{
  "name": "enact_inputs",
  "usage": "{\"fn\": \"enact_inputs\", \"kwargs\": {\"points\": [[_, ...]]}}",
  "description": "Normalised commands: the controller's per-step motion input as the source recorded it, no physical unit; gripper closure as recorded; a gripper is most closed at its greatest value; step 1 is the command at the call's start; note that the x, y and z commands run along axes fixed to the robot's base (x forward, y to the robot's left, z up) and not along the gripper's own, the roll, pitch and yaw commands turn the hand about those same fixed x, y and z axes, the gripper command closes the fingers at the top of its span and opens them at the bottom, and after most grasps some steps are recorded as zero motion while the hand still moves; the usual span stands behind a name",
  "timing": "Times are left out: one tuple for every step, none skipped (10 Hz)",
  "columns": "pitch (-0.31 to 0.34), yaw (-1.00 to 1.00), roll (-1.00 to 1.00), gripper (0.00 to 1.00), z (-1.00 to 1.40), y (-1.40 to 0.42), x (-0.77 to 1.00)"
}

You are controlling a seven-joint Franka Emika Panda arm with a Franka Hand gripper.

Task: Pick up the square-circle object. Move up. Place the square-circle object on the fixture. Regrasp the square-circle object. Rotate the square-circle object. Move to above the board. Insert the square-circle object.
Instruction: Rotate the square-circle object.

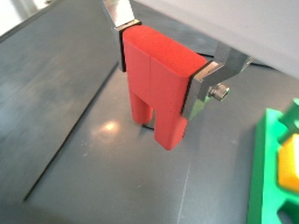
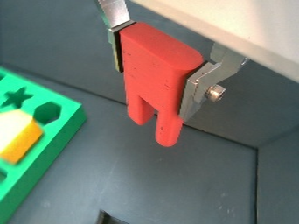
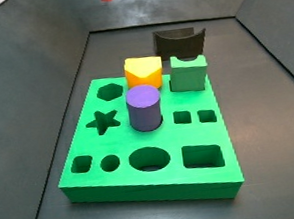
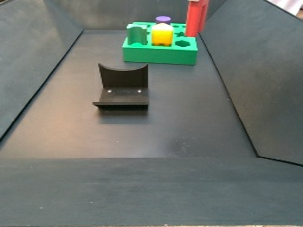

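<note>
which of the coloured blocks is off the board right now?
The red square-circle object: the gripper holds it in the air. The yellow-orange block, green cube and purple cylinder all sit on the board.

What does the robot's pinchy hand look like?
The gripper has two flat, shiny silver metal fingers with thin dark pads on their inner faces. One finger has a small round silver bolt on its outer side. In both wrist views, no cables or markings show.
</note>
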Motion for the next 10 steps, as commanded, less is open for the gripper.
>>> {"fn": "enact_inputs", "kwargs": {"points": [[0.067,-1.00,-0.08,1.00,0.01,0.02,0.00],[0.079,-1.00,-0.10,1.00,0.01,0.02,0.00],[0.096,-1.00,-0.12,1.00,0.01,0.02,0.00],[0.032,-1.00,-0.04,1.00,0.00,0.00,0.00],[0.034,-1.00,-0.04,1.00,0.00,0.00,0.00],[0.037,-1.00,-0.05,1.00,0.00,0.00,0.00],[0.040,-1.00,-0.05,1.00,0.00,0.00,0.00],[0.045,-1.00,-0.06,1.00,0.00,0.01,0.00],[0.050,-1.00,-0.06,1.00,0.00,0.01,0.00],[0.057,-1.00,-0.07,1.00,0.00,0.01,0.00]]}}
